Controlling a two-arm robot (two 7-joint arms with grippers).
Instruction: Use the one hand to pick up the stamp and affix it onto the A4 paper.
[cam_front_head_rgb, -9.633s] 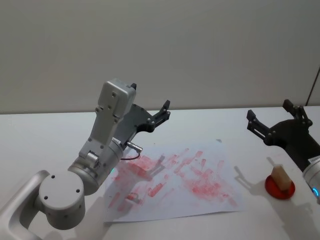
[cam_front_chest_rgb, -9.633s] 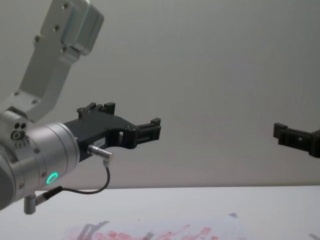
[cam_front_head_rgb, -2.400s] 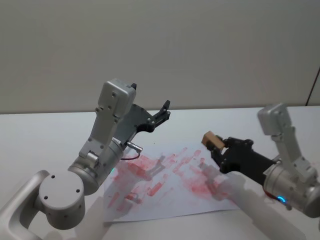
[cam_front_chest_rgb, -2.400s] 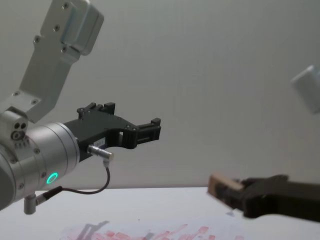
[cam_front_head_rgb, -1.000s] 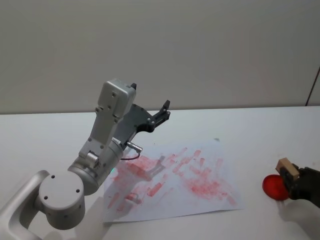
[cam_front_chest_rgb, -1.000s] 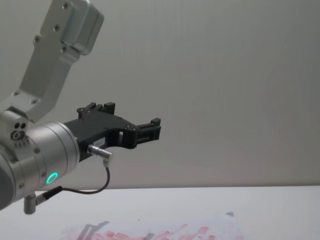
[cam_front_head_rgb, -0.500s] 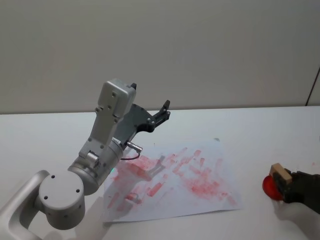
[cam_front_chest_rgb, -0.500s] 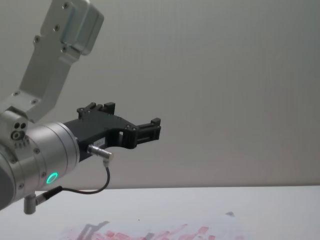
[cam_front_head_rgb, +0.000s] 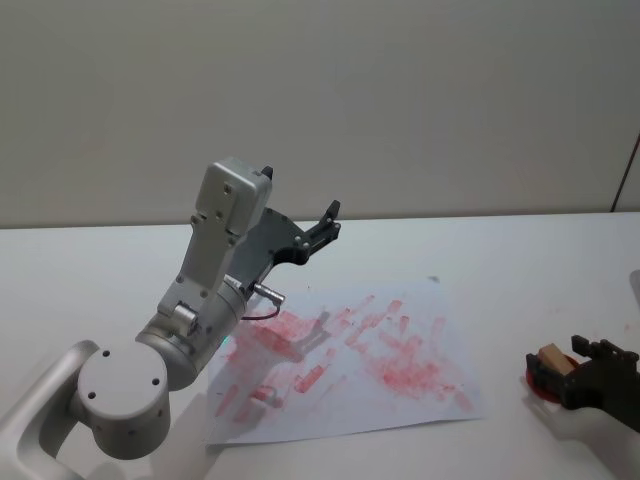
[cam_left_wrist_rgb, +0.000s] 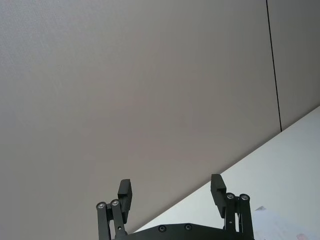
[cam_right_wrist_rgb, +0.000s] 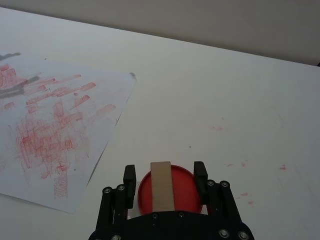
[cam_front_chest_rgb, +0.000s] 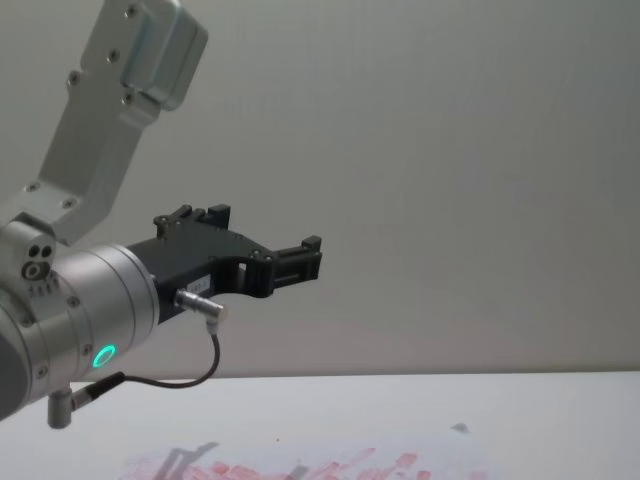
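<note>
A second ago the right gripper (cam_right_wrist_rgb: 164, 175) was carrying the stamp (cam_right_wrist_rgb: 162, 186) just above the red ink pad (cam_right_wrist_rgb: 186, 189); now the wooden block lies on that pad and the jaws stand spread, one on each side of it with a clear gap to the wood, so the hold has been let go. In the head view the pad (cam_front_head_rgb: 535, 385) sits on the white table (cam_front_head_rgb: 520, 260) well to the right of the A4 paper (cam_front_head_rgb: 440, 310), with the stamp (cam_front_head_rgb: 553, 357) on it and the right gripper (cam_front_head_rgb: 575, 362) low beside it. The sheet is already crowded with red-pink prints across its middle, and the stamp was over it a couple of seconds back, so this reads as the end of a stamping round: print made, block returned to its pad. The left gripper (cam_left_wrist_rgb: 172, 192) hangs raised above the paper's far left corner, jaws wide and empty, as it has been throughout. Any further print would call for a fresh grasp across the block's narrow sides.
</note>
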